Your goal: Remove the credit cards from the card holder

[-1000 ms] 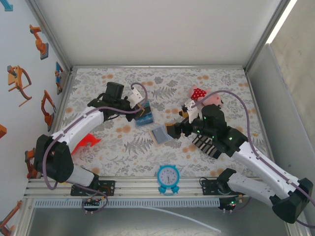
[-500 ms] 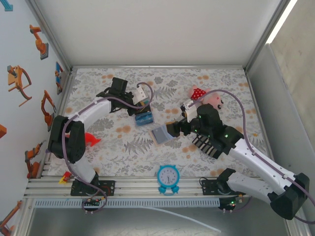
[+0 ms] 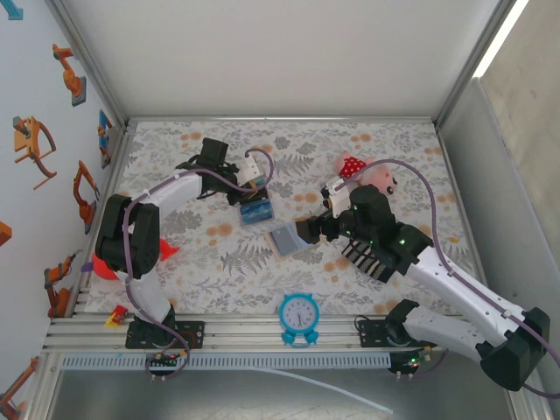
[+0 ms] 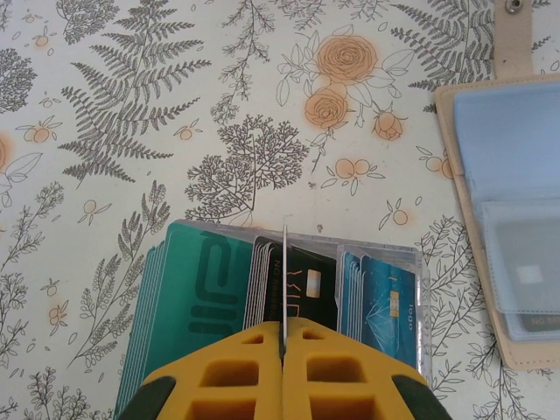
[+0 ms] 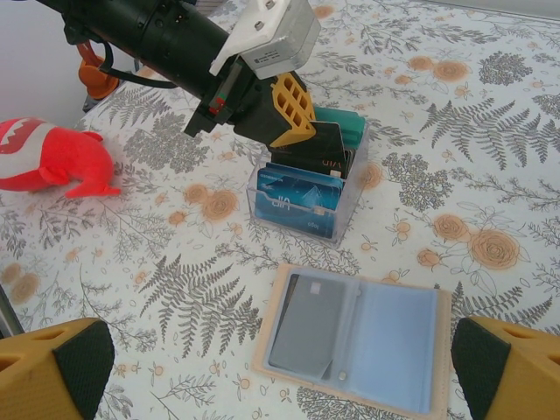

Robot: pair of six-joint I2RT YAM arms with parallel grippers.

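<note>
Inside the clear box (image 5: 348,194) stand credit cards (image 5: 302,199); card holder (image 5: 398,346) holds one

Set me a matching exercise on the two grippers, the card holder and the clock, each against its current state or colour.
Things:
1. left gripper
2. right gripper
3. card holder
4. clock

States or colours:
A. lying flat, opened out
B. blue with a white face
C. jaws wide open
D. shut on a thin card seen edge-on

Pairs: 1-D, 2-C, 3-A, 4-B
</note>
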